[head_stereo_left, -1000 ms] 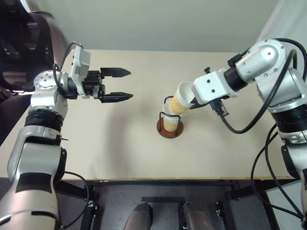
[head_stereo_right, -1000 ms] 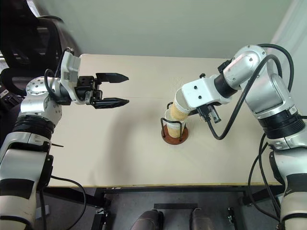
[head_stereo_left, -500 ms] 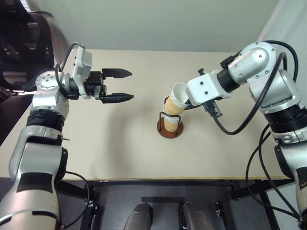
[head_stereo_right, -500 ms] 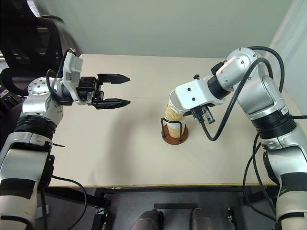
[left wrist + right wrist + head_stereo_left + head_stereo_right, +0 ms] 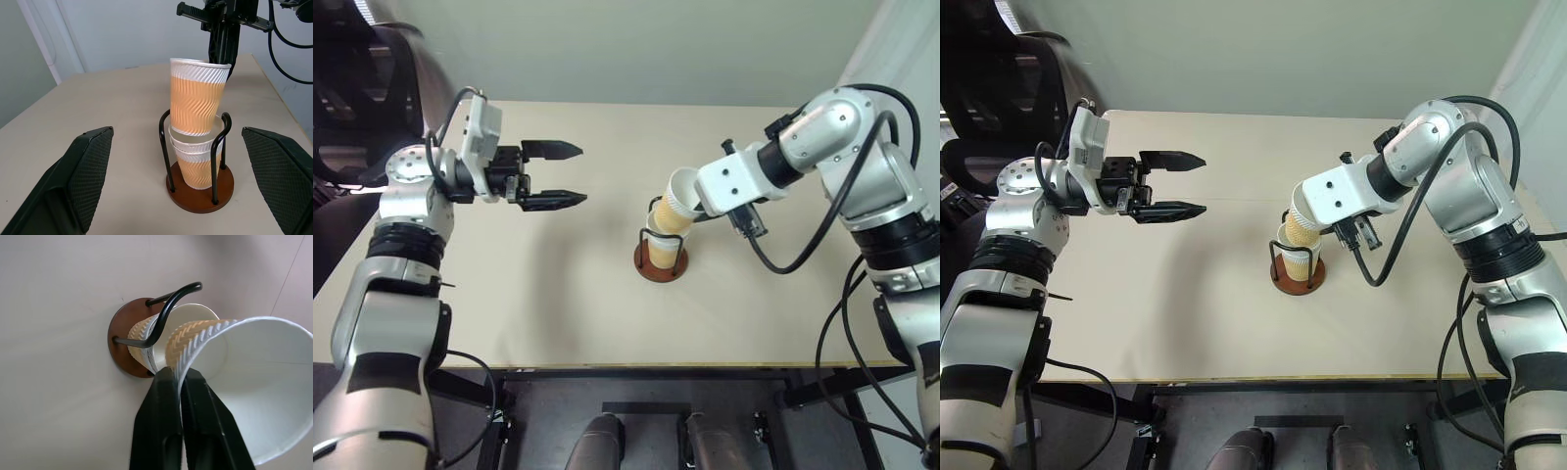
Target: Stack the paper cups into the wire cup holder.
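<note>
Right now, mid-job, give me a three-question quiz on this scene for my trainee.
1. True or false: the left pincer is shut on a cup.
2. How many paper cups already sit nested inside the wire cup holder?
3. What does the right pincer pinch? A) the holder's wire B) the top cup by its wall C) nothing

Key: 1 false, it hangs open and apart. 2 two. 3 B.

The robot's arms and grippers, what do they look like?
Both arms are silver-grey metal segments with black joint bands and loose black cables. The left gripper has two pointed black fingers behind a white wrist block; the right gripper has matching black fingers.
</note>
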You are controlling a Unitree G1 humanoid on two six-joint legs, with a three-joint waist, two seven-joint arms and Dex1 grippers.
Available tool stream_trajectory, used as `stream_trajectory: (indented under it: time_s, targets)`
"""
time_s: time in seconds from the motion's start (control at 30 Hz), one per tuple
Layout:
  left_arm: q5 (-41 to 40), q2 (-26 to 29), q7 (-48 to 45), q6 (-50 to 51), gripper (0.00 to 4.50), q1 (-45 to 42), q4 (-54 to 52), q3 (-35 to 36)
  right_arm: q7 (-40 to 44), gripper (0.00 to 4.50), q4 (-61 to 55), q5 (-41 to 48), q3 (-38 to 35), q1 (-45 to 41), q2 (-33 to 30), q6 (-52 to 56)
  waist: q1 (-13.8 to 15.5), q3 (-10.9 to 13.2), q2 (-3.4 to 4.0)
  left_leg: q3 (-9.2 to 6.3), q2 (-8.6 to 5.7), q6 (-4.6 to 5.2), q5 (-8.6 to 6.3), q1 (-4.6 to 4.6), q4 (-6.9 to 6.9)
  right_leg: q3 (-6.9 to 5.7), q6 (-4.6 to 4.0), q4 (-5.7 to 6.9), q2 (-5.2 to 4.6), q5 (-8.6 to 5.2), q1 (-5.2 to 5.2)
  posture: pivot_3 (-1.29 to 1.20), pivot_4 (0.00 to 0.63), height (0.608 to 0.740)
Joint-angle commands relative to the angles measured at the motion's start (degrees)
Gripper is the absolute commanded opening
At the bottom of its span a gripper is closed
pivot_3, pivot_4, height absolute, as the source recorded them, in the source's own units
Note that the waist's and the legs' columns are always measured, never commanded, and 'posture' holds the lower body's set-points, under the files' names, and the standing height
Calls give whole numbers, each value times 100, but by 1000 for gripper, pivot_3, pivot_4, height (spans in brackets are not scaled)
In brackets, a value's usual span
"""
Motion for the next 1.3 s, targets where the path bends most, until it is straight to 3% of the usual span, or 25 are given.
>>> stream_trajectory:
  time_s: [0.03,0.23,0.33,0.53,0.67,0.87,1.0,1.07,1.17,1.3]
  targets:
    - [-37,42,-166,29,4500,-142,-125,101,-62,1301,-409,426,-331,-37,190,660,-3,0,0,0,0,0,0,0,0,0,0,0,0,0,0,0,150,740]
    - [-12,2,-166,51,4500,-175,-70,96,-485,3440,-780,1123,-827,-220,570,2153,-2,0,0,1,0,-3,2,-1,0,-1,-2,-1,2,-1,0,0,150,740]
    - [32,-56,-166,171,4500,-246,63,206,-1138,4472,-779,1533,-1446,-381,775,3037,1,0,1,2,-2,-3,2,-3,3,0,-2,-2,1,-2,-1,0,150,740]
    - [623,-277,188,600,4500,-538,775,823,-2163,4472,-1347,2241,-2700,214,420,4487,63,-2,-3,-2,-5,-6,3,-3,1,-5,-13,-2,0,-8,2,0,150,740]
    - [908,-358,737,734,4500,-255,815,1272,-2928,4472,-1574,2219,-3598,1511,-140,4536,72,-1,-3,-3,-3,-7,4,4,7,-7,-14,-6,-2,-10,15,0,150,740]
    - [1093,-490,601,1129,4500,426,541,1637,-3915,4472,-1330,2530,-5074,3163,166,3673,46,0,1,7,1,-27,29,14,4,5,65,2,3,26,12,0,150,740]
    - [1398,-436,6,1539,4500,568,437,1457,-3688,4472,-1544,2835,-5112,3873,-88,3603,22,1,1,7,3,-17,26,11,4,8,73,1,9,32,9,0,150,740]
    - [1380,-316,-144,1726,4500,743,141,960,-3277,4472,-1749,3299,-5187,4184,-291,3836,27,1,1,8,0,-14,24,12,6,11,76,-1,8,34,12,0,150,740]
    - [1465,-277,-166,1643,4500,642,192,566,-3293,4472,-1743,3434,-5057,4365,-459,3741,26,1,1,11,-2,-10,22,20,7,12,39,-5,7,14,28,0,150,740]
    - [1797,-547,6,1255,4500,-7,955,941,-3509,4472,-1506,3336,-4921,4352,-507,3372,44,5,-7,6,-4,-2,38,22,23,18,26,-9,7,44,37,0,150,740]
